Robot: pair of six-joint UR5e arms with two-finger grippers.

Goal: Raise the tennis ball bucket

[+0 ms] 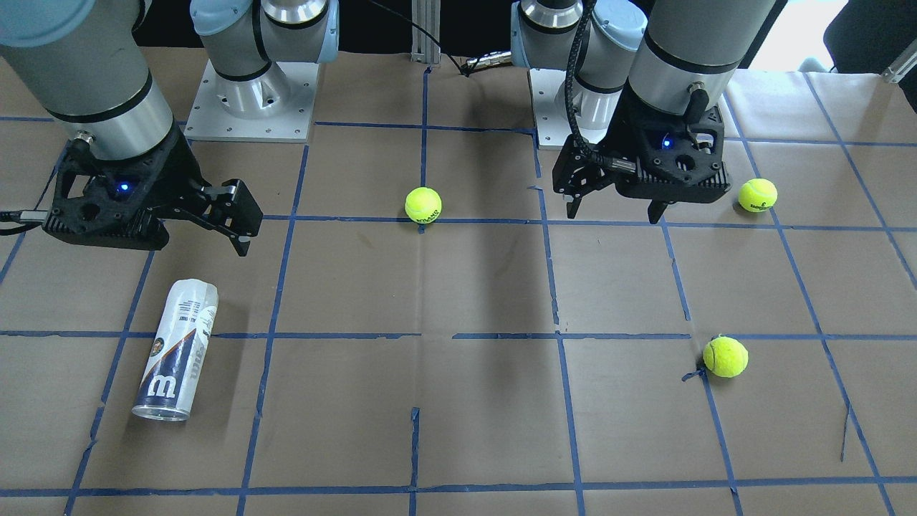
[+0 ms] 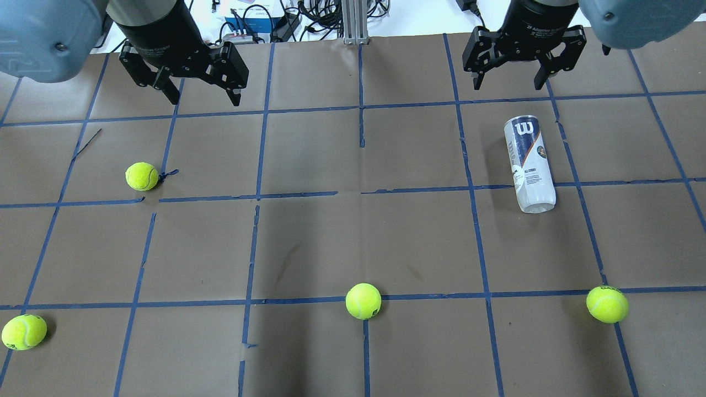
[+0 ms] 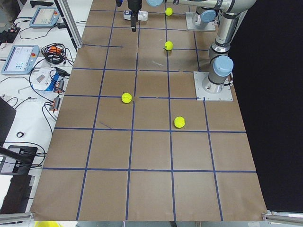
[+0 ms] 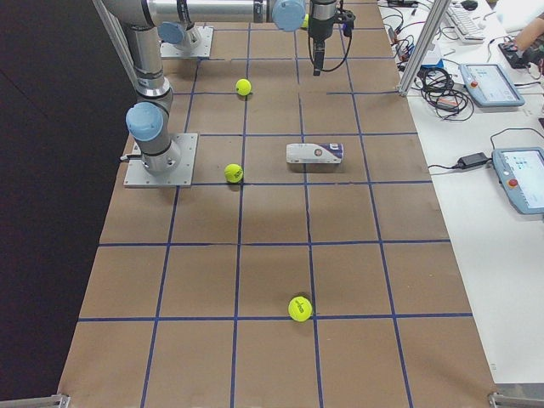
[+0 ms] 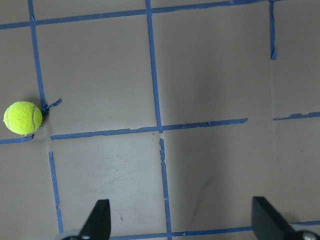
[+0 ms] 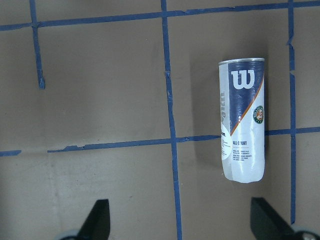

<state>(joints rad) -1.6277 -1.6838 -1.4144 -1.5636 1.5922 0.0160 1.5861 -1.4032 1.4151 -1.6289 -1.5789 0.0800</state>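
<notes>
The tennis ball bucket [image 2: 528, 165] lies on its side on the brown table, on the robot's right half. It is a clear can with a white and navy label and a white "W" near its silver rim. It also shows in the front view [image 1: 177, 351], the right wrist view [image 6: 242, 130] and the right side view [image 4: 314, 153]. My right gripper [image 2: 507, 85] is open and empty, raised above the table and apart from the can; it also shows in the front view [image 1: 240, 236]. My left gripper [image 2: 206, 100] is open and empty, raised over the left half; it also shows in the front view [image 1: 613, 213].
Several yellow-green tennis balls lie loose on the table: one at left [image 2: 142, 176], one at middle front [image 2: 363, 301], one at right front [image 2: 607, 304], one at the left front corner [image 2: 23, 332]. Blue tape lines grid the brown cover. The arm bases [image 1: 251, 107] stand at the robot's side.
</notes>
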